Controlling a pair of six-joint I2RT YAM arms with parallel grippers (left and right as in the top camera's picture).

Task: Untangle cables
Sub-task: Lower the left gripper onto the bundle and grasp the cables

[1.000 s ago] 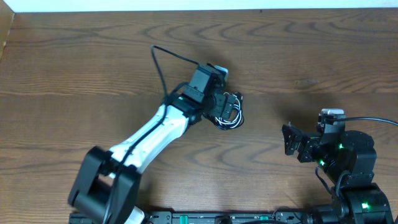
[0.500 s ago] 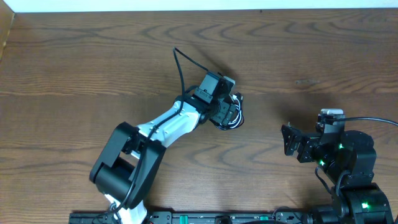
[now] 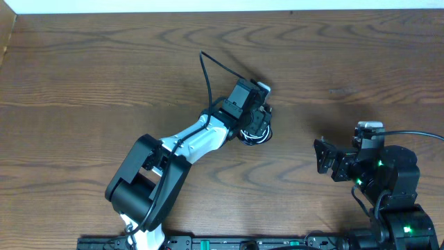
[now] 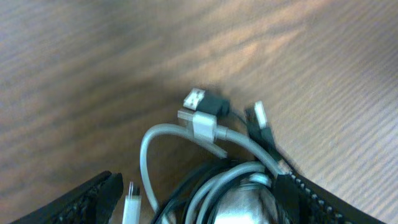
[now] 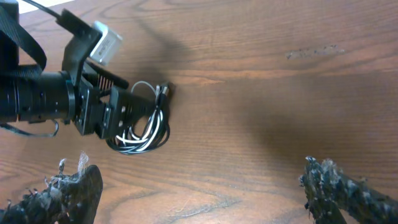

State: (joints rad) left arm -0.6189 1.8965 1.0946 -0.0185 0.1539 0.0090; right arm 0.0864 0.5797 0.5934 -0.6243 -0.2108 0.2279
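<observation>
White cable [image 4: 239,142], greyish perhaps from blur; black cable [image 4: 216,107]; table [image 3: 104,69] brown woodgrain.

The left arm stretches diagonally up to mid-frame, left pincer [image 3: 259,127] spread wide; the right pincer [image 3: 322,156], lower right, gapes wide.

Soft, even light falls from above in the overhead view, which is sharp throughout. The wooden table [image 3: 104,83] reads warm and mid-bright, with a blown-out white strip along the far edge, well beyond the left claw [image 3: 259,129]. A faint, soft-edged shadow lies beneath that claw and its arm.

The left wrist view is soft all over. The cables [image 4: 205,134] just ahead of the claw smear slightly, its fingers [image 4: 87,200] are dark blurs, and a paler sheen crosses the wood beyond them.

In the right wrist view the right claw [image 5: 205,186] shows fuzzy, out-of-focus fingertips [image 5: 74,190]. A broad dim shadow covers the wood ahead of it, while the farther grain stays crisp.
</observation>
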